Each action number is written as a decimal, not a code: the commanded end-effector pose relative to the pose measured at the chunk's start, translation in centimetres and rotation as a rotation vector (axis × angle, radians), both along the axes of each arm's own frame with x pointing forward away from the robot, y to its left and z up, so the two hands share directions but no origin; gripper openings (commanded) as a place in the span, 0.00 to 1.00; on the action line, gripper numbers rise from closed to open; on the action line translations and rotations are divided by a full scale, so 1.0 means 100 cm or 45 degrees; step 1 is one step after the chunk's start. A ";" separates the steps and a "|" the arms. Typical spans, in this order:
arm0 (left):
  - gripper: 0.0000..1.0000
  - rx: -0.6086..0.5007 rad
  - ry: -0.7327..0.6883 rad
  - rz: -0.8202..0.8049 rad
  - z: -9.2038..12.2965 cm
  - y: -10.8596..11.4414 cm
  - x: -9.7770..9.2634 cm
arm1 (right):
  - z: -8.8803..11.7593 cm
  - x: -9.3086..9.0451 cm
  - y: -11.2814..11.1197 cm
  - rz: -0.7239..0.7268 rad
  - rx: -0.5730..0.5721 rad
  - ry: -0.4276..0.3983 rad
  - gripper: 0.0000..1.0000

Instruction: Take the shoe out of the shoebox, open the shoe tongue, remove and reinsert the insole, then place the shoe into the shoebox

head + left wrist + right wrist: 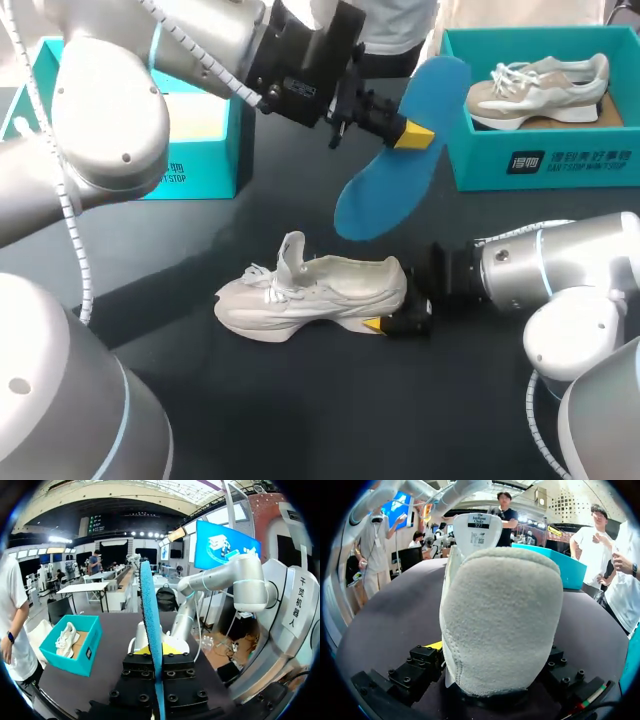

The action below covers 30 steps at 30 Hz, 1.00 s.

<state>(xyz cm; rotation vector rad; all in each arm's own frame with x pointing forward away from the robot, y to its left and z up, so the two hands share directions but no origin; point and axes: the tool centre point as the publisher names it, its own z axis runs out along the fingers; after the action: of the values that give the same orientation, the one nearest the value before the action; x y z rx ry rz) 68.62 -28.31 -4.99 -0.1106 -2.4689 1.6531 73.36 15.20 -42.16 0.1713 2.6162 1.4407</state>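
Shoebox of teal cardboard (190,165), open-topped, stands at the far left of the dark table (300,400). My arm hides most of its inside, and I judge the sneaker goes back there. Right of it my left gripper (410,133) hangs high, its yellow-tipped fingers pinched narrow on one edge of the flat blue foam insole (385,190). The insole dangles clear of everything, free to be turned toe-first for reinsertion. Below, the cream-white suede sneaker (320,290) sits upright on its sole, toe leftward, its tongue (292,252) standing up so the mouth gapes. My right gripper (392,312) is clamped across the heel, fingers spread to its width, which I take as pinning the sneaker against the push to come. Farthest right, a second teal shoebox (540,165) holds another pale sneaker (540,90).
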 end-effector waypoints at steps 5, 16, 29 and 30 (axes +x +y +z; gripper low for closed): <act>0.00 -0.186 0.166 0.212 -0.002 -0.002 -0.016 | -0.003 0.001 0.002 -0.003 -0.005 -0.001 0.00; 0.00 -0.186 0.166 0.212 -0.002 -0.002 -0.016 | -0.003 0.001 0.002 -0.003 -0.005 -0.001 0.00; 0.00 -0.371 0.676 0.104 0.059 -0.001 -0.025 | -0.003 0.001 0.002 -0.003 -0.005 -0.001 0.00; 0.00 -0.338 0.706 0.095 0.062 -0.001 -0.026 | -0.003 0.001 0.002 -0.003 -0.005 -0.001 0.00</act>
<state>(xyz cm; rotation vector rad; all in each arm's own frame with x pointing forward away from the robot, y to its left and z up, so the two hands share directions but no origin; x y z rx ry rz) 65.87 -28.43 0.70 0.3368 -1.8966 1.7965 73.36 15.20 -42.16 0.1713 2.6162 1.4407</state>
